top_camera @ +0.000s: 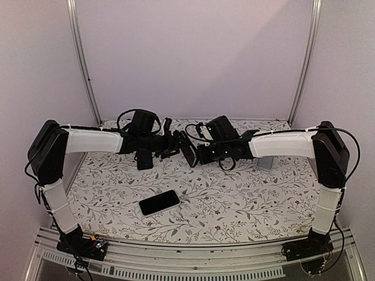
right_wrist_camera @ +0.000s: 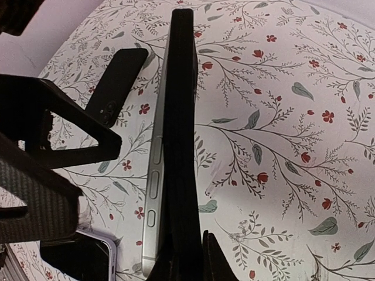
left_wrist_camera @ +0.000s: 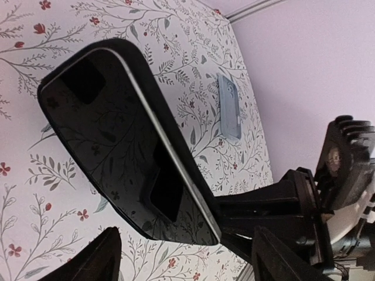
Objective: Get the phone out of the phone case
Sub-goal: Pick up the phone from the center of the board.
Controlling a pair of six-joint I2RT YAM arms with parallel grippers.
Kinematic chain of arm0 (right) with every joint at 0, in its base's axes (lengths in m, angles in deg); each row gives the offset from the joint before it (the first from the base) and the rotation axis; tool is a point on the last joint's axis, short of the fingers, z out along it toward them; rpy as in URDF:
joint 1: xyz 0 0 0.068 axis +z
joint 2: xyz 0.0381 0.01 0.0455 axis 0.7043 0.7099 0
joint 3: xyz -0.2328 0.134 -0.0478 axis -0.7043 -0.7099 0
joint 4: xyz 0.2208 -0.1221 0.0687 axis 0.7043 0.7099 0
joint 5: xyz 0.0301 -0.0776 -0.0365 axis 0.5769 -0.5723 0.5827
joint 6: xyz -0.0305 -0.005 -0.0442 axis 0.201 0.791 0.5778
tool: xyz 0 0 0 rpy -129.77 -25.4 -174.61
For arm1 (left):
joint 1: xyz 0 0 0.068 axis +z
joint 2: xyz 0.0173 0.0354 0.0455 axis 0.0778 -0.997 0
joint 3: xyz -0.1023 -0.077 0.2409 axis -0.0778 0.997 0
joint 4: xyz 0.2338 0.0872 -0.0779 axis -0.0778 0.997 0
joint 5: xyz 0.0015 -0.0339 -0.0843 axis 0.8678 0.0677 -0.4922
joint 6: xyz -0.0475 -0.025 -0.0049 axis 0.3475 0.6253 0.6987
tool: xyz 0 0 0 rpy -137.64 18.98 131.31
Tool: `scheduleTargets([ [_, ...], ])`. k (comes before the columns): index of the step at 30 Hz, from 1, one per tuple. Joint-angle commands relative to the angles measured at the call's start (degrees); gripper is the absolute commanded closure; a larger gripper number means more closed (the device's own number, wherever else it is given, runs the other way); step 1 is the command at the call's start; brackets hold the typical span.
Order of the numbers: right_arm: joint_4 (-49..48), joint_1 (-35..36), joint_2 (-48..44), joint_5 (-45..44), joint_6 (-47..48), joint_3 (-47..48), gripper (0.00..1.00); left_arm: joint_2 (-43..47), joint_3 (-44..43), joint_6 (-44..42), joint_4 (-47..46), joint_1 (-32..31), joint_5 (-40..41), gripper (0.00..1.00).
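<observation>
The top external camera is mounted high, above and behind both claws, and faces down and forward over the whole counter [top_camera: 246,199]. The left wrist camera sits close behind the left claw [top_camera: 171,140] and sees the phone [left_wrist_camera: 123,146] face-on. The right wrist camera sits close behind the right claw [top_camera: 193,153] and sees the phone edge-on. All three views share the phone and the counter below the claws.

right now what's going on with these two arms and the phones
The right gripper is shut on a phone, holding it on edge in the air. The left gripper is open right beside it, not gripping. A black rim behind the glass looks like its case, seemingly on, though I can't be sure. A second phone and a black case-like slab lie on the table.
</observation>
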Motion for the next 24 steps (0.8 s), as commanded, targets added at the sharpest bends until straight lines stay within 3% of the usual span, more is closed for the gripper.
scheduleTargets([
  [1,-1.89,0.37,1.94,-4.5,1.0,4.26,1.0,-2.08,-1.51,-0.83,0.56,-0.86,0.6,0.22],
  [24,-1.6,1.68,7.35,-6.79,1.52,7.11,1.0,-10.8,-3.48,0.09,-1.2,-1.3,-0.35,0.23],
])
